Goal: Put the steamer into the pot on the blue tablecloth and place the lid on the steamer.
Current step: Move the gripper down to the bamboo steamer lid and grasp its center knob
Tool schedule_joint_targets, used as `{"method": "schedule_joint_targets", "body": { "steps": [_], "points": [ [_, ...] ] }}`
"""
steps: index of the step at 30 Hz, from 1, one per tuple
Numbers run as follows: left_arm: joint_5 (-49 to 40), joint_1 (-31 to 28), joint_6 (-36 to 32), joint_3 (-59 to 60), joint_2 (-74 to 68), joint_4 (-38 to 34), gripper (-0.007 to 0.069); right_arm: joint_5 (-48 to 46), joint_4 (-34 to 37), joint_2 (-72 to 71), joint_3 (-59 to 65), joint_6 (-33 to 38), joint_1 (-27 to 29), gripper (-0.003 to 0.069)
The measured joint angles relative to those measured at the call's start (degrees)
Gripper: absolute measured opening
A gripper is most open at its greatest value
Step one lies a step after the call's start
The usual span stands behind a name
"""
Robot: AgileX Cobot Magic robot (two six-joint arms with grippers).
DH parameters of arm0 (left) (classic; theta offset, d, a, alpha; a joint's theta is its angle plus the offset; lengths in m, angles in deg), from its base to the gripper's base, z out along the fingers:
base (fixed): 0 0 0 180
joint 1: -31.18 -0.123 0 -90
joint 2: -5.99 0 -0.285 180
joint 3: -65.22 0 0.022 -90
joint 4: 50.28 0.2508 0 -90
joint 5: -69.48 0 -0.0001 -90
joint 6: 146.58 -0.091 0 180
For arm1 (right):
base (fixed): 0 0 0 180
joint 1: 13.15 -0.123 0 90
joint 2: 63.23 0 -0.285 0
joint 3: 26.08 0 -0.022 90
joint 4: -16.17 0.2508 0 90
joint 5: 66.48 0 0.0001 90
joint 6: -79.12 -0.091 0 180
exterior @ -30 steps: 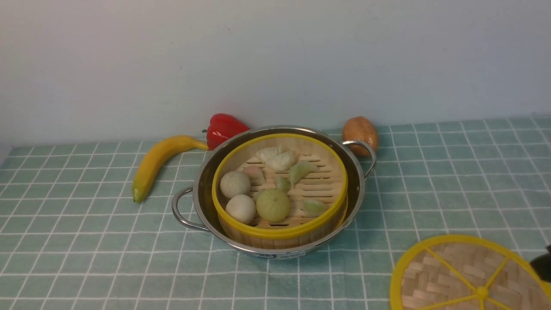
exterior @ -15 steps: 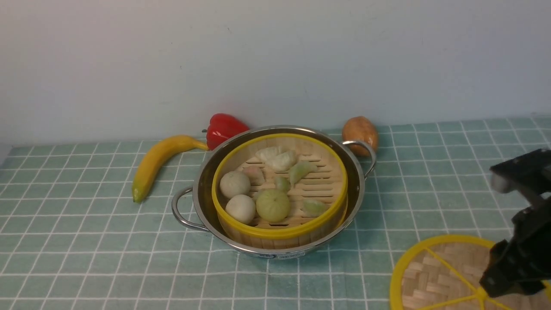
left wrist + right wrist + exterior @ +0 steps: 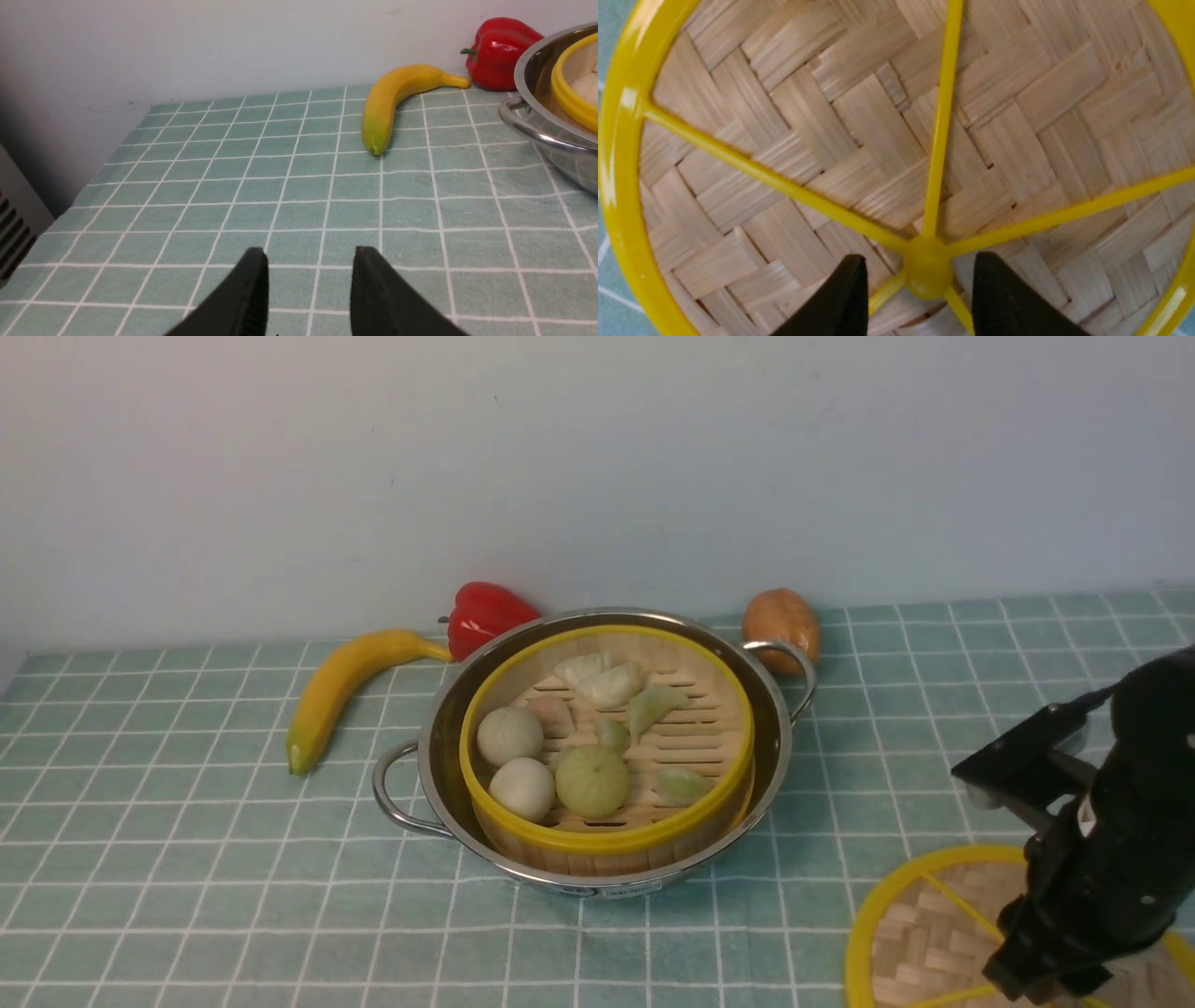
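Over on the blue tablecloth (image 3: 187,859) the steamer (image 3: 607,845) sat in the pot (image 3: 780,747), so only the lid (image 3: 924,924) was left, lying flat nearby, right gripper (image 3: 920,266) spread either side of its knob (image 3: 927,275), left gripper (image 3: 308,254) spread and empty.

The steamer (image 3: 695,737) sits uncovered in the pot (image 3: 774,747) on the blue tablecloth (image 3: 187,859), the lid (image 3: 920,933) lying flat nearby
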Motion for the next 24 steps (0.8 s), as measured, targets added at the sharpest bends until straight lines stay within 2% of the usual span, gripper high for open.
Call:
{"method": "schedule_joint_targets", "body": {
  "steps": [6, 9, 11, 19, 24],
  "points": [
    [0.0, 0.0, 0.0, 0.0, 0.0, 0.0, 0.0243, 0.6, -1.7, 2.5, -0.4, -2.6, -0.3, 0.0311],
    [0.0, 0.0, 0.0, 0.0, 0.0, 0.0, 0.0243, 0.1, -1.6, 2.7, -0.5, -3.9, -0.3, 0.0264],
    [0.0, 0.0, 0.0, 0.0, 0.0, 0.0, 0.0243, -0.4, -1.3, 2.7, -0.6, -4.7, -0.3, 0.0151],
    [0.0, 0.0, 0.0, 0.0, 0.0, 0.0, 0.0243, -1.5, -0.8, 1.8, -0.9, -6.6, -0.3, 0.0147],
    [0.0, 0.0, 0.0, 0.0, 0.0, 0.1, 0.0243, -6.0, -6.0, -4.1, -1.7, -12.8, -0.4, 0.0147]
  ]
}}
